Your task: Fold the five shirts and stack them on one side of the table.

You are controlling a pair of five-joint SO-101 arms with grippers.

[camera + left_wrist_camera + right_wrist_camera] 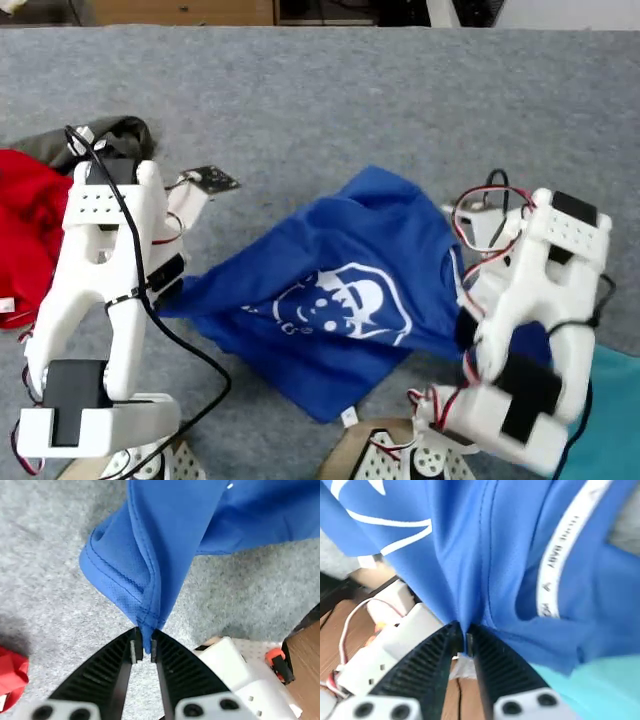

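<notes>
The blue shirt point(340, 290) lies near the middle of the grey surface point(330, 110), between the two arms, with its white emblem facing up. The cloth is not flat: it is creased and drawn out toward each arm.

Left arm: the left fingers point(134, 650) are pressed together on a corner of the blue shirt's stitched hem. The fabric rises away from the fingertips in a narrow fold. In the high view this arm stands at the side of the surface where the red shirt point(25, 230) lies.

Right arm: the right fingers point(452, 635) are closed on a gathered fold of the blue shirt, near the white printed tape point(560, 565) inside the neck. The fabric fans out from the pinch point.

Other items:
- The red shirt is bunched at the surface's edge, beside the left arm.
- A dark shirt point(110, 135) is crumpled just behind the red shirt, touching it.
- A teal shirt point(615, 420) lies at the near corner beside the right arm, and the blue shirt's edge overlaps it in the right wrist view
</notes>
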